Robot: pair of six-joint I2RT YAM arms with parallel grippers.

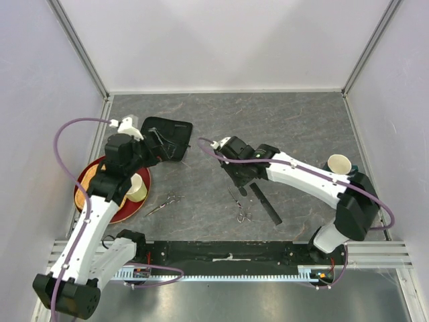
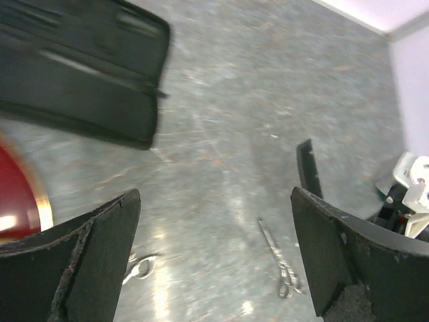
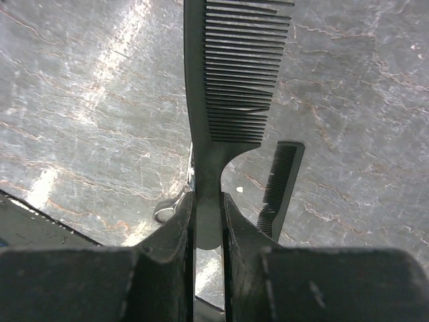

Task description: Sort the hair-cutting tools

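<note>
My right gripper [image 3: 208, 204] is shut on the handle of the black comb with the tapered handle [image 3: 234, 80] and holds it above the table; in the top view this gripper [image 1: 241, 182] is at the table's middle. The straight black comb [image 3: 280, 181] lies on the table below it, also in the top view [image 1: 266, 203]. One pair of silver scissors [image 1: 241, 209] lies beside that comb, partly hidden behind my finger in the right wrist view. The second pair of scissors [image 1: 164, 203] lies near the red plate. My left gripper [image 2: 213, 201] is open and empty, up by the black case [image 1: 167, 137].
A red plate [image 1: 90, 176] at the left holds a pale yellow cup [image 1: 137, 190]. Another pale cup [image 1: 338, 163] stands at the right behind my right arm. The black folding case [image 2: 80, 74] lies open at the back left. Walls close in the table on three sides.
</note>
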